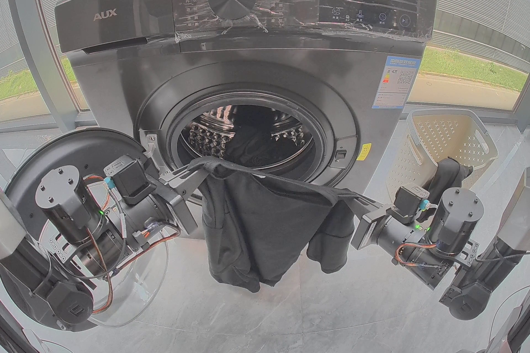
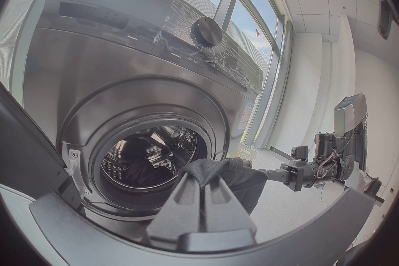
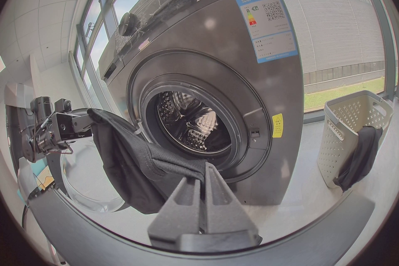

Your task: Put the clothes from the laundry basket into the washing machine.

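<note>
Two grips: left claw (image 1: 192, 173) and right claw (image 1: 353, 203) clamp black garment (image 1: 259, 222) before washing machine (image 1: 342, 67); second garment (image 1: 447, 175) overhangs laundry basket (image 1: 448, 132)

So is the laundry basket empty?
No, a dark garment hangs over the rim of the laundry basket beside the washing machine.

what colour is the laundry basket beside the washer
The laundry basket is cream white with perforated walls, clearest in the right wrist view.
</note>
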